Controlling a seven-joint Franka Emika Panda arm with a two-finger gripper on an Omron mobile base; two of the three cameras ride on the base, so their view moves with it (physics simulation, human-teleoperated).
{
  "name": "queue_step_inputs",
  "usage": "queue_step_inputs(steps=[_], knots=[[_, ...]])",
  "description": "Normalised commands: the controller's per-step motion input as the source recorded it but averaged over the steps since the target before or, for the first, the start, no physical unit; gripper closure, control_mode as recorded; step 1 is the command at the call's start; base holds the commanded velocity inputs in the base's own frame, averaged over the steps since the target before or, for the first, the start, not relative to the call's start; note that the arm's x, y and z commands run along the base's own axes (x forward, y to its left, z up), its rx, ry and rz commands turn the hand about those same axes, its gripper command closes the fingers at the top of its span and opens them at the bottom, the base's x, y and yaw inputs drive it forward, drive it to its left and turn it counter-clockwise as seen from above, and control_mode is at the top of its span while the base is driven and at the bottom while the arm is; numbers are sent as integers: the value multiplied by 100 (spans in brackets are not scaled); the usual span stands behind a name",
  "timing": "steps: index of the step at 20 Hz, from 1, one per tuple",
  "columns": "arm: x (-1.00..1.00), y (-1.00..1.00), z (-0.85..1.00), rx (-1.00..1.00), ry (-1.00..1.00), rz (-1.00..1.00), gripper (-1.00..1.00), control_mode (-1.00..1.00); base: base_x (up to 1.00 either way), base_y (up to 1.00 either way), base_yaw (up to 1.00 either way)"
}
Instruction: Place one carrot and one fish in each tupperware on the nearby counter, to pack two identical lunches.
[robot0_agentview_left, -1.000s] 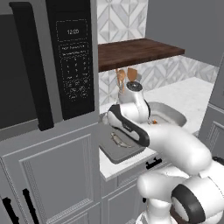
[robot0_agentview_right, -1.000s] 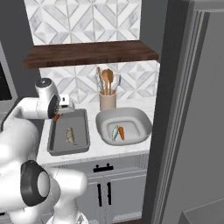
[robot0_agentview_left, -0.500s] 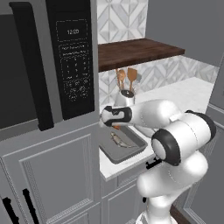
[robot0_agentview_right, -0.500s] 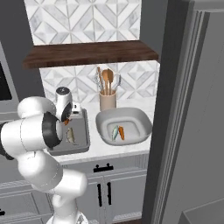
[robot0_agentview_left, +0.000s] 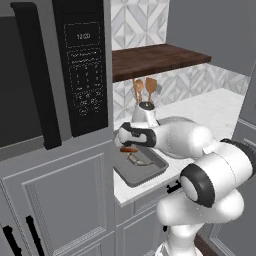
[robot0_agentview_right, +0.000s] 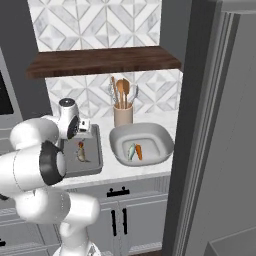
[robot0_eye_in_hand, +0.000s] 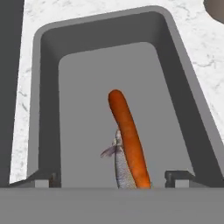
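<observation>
The tool (robot0_eye_in_hand: 112, 181) hangs spread wide over the near tupperware (robot0_eye_in_hand: 48, 87) on the bench (robot0_agentview_right: 150, 167); inside it a carrot (robot0_eye_in_hand: 127, 135) lies partly over a fish (robot0_eye_in_hand: 122, 168), touching it

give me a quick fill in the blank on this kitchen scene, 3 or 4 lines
1. The carrot is in the rectangular tupperware, lying across a ____.
2. The rounded container beside it holds a fish and a ____.
3. The holder behind that container has ____ utensils standing in it.
4. The shelf on the tiled wall is made of dark ____.

Missing words: fish; carrot; wooden; wood
</observation>
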Motion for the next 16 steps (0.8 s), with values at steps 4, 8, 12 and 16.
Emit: queue_step_inputs(steps=[4, 8, 12, 16], knots=[[-100, -100, 98, 16, -11, -11, -100, -100, 0, 0, 0], [-100, -100, 100, 23, -39, 0, -100, -100, 0, 0, 0], [-100, -98, 100, 22, -45, 0, -100, -100, 0, 0, 0], [-100, -68, 100, 14, -51, 1, -100, -100, 0, 0, 0]])
